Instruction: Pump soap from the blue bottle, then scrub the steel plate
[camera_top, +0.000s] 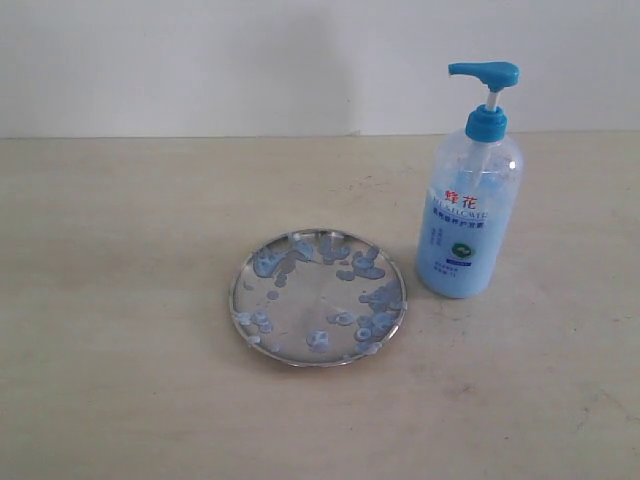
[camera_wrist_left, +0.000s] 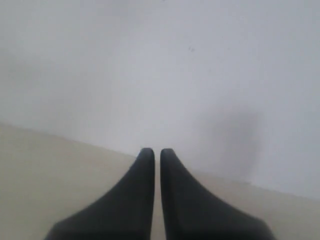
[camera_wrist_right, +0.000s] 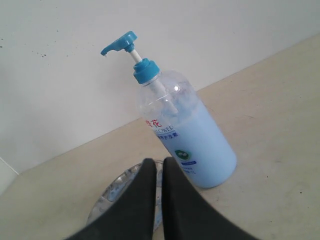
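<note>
The blue bottle stands upright on the tan table, its bright blue pump head raised with the spout pointing left. Left of it and in front lies the steel plate, with pale blue soap in blobs mostly round its rim. No arm shows in the exterior view. In the right wrist view the bottle stands just beyond my right gripper, which is shut and holds nothing, with the plate partly hidden under its fingers. My left gripper is shut and empty, facing the wall.
The tan table runs back to a white wall. Only the plate and the bottle stand on it.
</note>
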